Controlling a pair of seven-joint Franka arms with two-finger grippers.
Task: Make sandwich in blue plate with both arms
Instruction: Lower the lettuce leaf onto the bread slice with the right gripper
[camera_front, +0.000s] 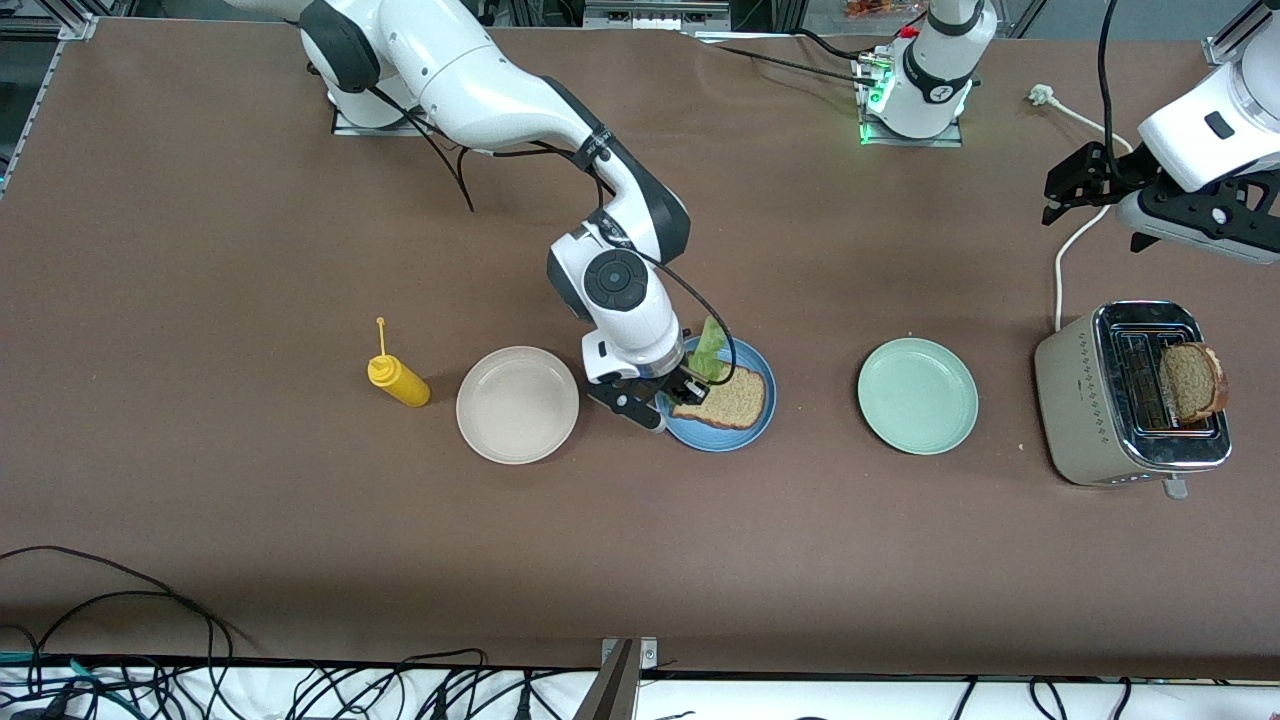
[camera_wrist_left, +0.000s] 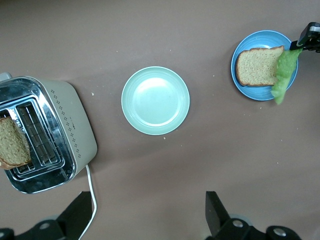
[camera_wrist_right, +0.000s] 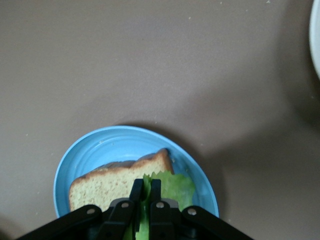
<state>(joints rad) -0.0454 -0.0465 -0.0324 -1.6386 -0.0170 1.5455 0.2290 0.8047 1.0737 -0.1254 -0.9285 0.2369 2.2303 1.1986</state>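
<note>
Bread slice (camera_front: 728, 398) down on blue plate (camera_front: 745, 432), lettuce leaf (camera_front: 711, 350) pinched over it in shut right gripper (camera_front: 686, 388); second slice (camera_front: 1192, 381) waiting in toaster (camera_front: 1128, 392), left gripper (camera_front: 1085, 185) wide open, empty, above.

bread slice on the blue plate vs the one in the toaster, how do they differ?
Pose: the bread slice on the blue plate lies flat; the toaster slice stands on edge, sticking out of a slot.
Support: the first rests on the blue plate, the second in the toaster.
Company: the right tool, shut on a lettuce leaf, is at the plate slice; nothing touches the toaster slice.
Both are pale white bread with darker crusts.
</note>
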